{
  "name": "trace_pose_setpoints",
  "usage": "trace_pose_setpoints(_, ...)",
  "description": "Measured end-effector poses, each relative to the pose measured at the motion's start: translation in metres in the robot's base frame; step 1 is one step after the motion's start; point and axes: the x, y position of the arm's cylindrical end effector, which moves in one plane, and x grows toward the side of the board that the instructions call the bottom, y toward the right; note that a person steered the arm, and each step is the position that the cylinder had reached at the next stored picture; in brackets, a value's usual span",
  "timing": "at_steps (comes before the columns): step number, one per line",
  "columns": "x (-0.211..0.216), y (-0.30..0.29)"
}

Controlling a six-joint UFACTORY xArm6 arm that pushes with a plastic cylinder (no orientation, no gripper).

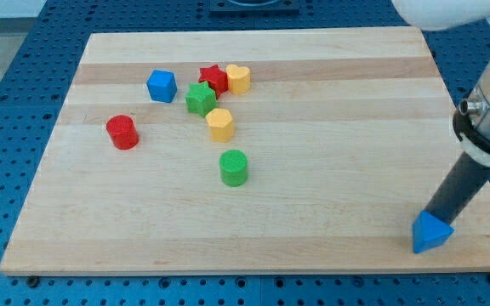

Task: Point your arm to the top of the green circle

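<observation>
The green circle (234,167) is a short green cylinder near the middle of the wooden board (330,102). My rod comes down from the view's right edge, and my tip (430,218) rests at the board's bottom right, touching the top of a blue triangle block (430,233). The tip is far to the right of the green circle and lower in the view.
Above the green circle lie a yellow hexagon (219,124), a green star (200,99), a red star (213,78), a yellow heart (238,78) and a blue cube (162,85). A red cylinder (122,132) stands at the left.
</observation>
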Motion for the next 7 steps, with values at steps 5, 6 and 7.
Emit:
trace_pose_setpoints(5, -0.122, -0.049)
trace_pose_setpoints(6, -0.128, -0.102)
trace_pose_setpoints(7, -0.126, -0.146)
